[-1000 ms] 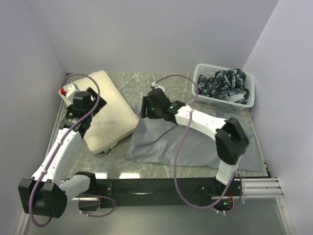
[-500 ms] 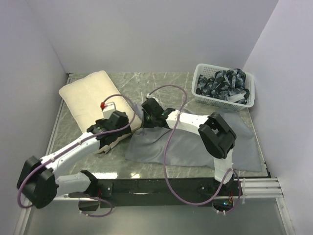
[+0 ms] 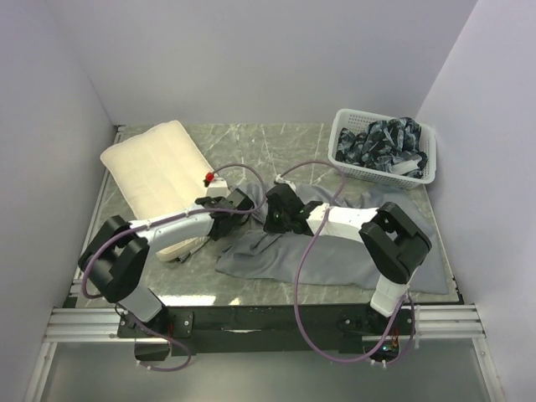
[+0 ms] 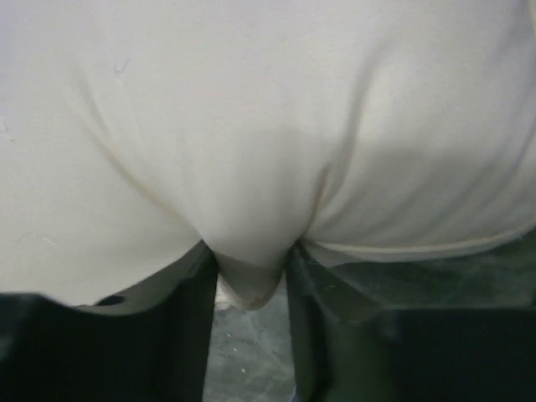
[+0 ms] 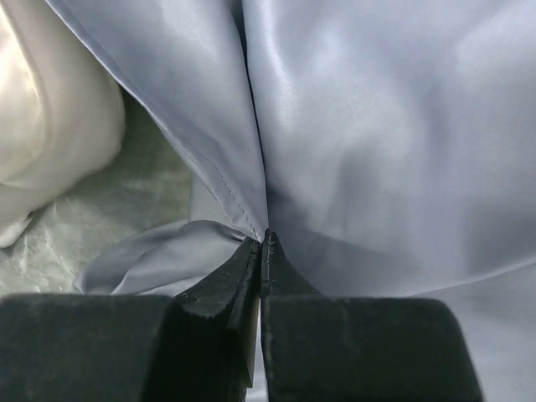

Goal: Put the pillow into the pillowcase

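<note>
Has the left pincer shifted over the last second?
Yes. The left pincer has swung a little right and toward the front of the table, and now pinches the pillow.

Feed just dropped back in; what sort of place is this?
Likely an enclosed lab test cell: plain pale walls box in a marble-patterned tabletop holding staged props, a cream fabric pillow, grey fabric pillowcase and white plastic basket.

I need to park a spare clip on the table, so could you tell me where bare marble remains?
The green marble table is bare at the back, between the cream rectangular fabric pillow and the white plastic basket, and in a front-left patch. The middle is crowded: left fingers and right fingers pinch fabric, and the grey fabric pillowcase covers the right.
</note>
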### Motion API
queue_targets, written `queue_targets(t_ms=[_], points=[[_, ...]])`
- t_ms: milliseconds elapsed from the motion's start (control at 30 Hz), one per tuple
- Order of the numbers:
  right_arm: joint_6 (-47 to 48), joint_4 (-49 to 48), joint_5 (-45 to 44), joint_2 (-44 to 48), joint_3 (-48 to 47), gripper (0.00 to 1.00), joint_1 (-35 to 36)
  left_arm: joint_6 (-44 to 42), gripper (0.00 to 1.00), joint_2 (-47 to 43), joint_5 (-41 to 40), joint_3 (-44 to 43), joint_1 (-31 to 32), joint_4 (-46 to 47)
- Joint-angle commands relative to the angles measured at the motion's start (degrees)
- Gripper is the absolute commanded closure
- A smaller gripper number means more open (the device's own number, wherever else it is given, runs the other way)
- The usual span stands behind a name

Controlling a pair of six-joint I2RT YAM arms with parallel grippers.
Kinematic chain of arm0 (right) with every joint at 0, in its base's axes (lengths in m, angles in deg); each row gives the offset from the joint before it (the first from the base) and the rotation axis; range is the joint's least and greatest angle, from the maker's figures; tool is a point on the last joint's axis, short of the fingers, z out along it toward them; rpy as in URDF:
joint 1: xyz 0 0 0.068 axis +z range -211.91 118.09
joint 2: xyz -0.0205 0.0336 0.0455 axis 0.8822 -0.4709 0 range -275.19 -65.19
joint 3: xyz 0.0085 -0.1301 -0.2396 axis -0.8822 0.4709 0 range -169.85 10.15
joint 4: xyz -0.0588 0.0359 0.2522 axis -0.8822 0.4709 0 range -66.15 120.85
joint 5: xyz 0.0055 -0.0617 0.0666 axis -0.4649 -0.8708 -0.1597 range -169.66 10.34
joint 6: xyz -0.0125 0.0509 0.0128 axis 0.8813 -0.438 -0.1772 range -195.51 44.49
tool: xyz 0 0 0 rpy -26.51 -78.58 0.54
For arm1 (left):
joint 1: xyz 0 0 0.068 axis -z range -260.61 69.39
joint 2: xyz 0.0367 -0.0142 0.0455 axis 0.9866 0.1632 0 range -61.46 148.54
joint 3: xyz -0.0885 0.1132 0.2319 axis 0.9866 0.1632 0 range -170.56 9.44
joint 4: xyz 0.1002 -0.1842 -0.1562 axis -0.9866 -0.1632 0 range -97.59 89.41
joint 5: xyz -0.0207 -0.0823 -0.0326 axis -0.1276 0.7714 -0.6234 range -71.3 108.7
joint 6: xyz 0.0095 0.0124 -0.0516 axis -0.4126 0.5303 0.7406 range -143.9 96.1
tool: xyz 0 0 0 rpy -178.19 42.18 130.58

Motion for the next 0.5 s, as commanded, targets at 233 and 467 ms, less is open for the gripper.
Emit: queue_targets(t_ms=[233, 467], points=[[2.0, -12.6, 11.2, 1.8, 4.8, 0.85, -4.9, -11.1, 0.99, -3.1, 16.9, -6.6, -17.2, 8.4], [5.6, -13.0, 17.8, -5.6, -6.1, 0.66, -4.8, -13.1, 0.99, -5.8, 27.0, -11.3, -25.1, 8.4]])
